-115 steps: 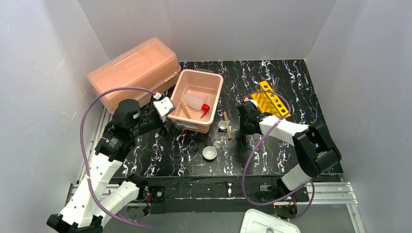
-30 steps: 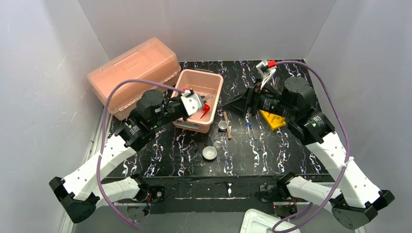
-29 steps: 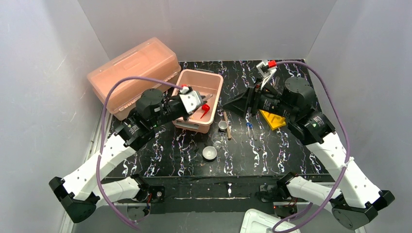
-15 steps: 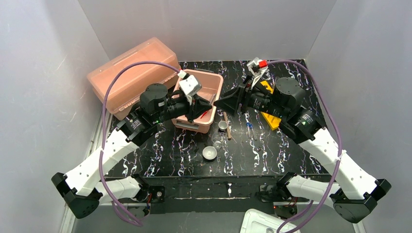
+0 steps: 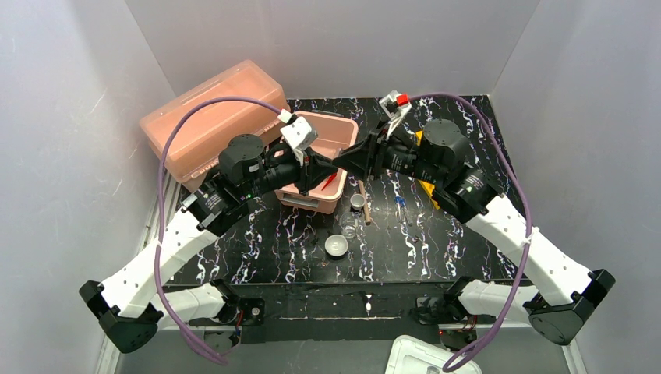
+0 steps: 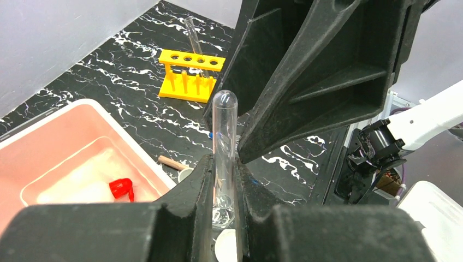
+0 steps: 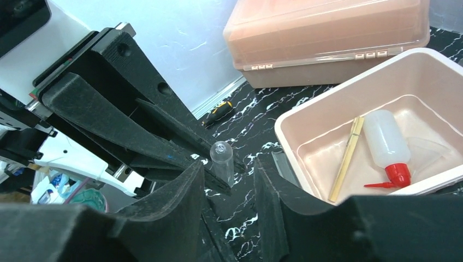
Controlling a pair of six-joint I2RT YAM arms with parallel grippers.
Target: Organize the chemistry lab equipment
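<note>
My left gripper (image 6: 224, 164) is shut on a clear thin tube (image 6: 224, 128), held upright with its rounded end free. My right gripper (image 7: 229, 169) faces it, jaws apart on either side of that tube (image 7: 222, 157), with a gap on each side. In the top view the two grippers meet (image 5: 323, 166) (image 5: 341, 164) above the pink tub's front corner. Inside the tub (image 7: 306, 109) lie the white squeeze bottle (image 7: 385, 139), a wooden stick (image 7: 346, 158) and the clear funnel (image 7: 431, 150). The yellow rack (image 6: 191, 73) holds one tube.
A white dish (image 5: 336, 246), two tiny beakers (image 5: 358, 201) (image 5: 348, 231) and a wooden stick (image 5: 363, 201) lie on the black mat in front of the tub. The large pink lidded box (image 5: 210, 109) stands at the back left. The right arm hides part of the rack.
Both arms have swung toward each other. The right gripper lifted the tube, and the left gripper took it over the tub's corner. The right gripper came in around its free end and its jaws widened.
</note>
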